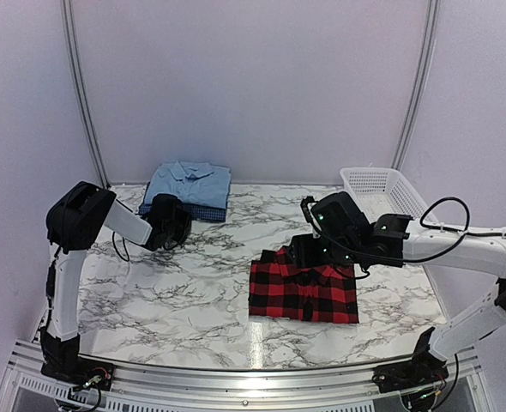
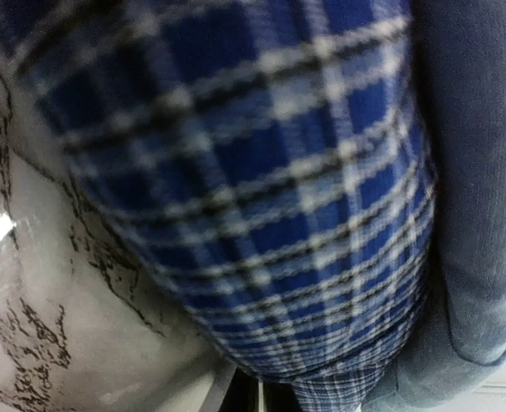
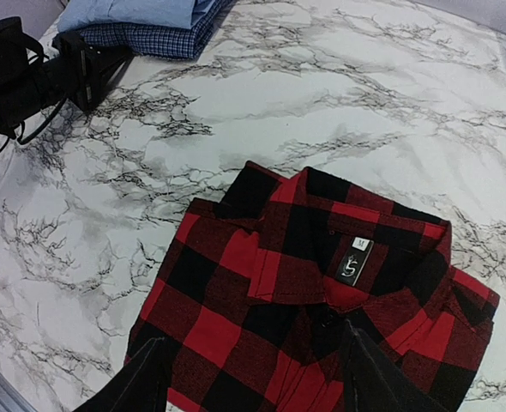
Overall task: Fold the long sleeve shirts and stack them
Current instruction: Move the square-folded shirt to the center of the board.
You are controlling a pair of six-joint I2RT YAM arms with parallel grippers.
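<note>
Red plaid shirt point(image 1: 303, 293) lies folded (blue shirts point(image 1: 189, 184) stacked behind).

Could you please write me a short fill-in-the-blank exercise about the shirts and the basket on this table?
The light blue collared shirt lies ____ the dark blue checked shirt.
The plaid shirt beneath the right gripper is red and ____.
The white mesh basket stands at the table's far ____ corner.
Missing words: on top of; black; right.
</note>
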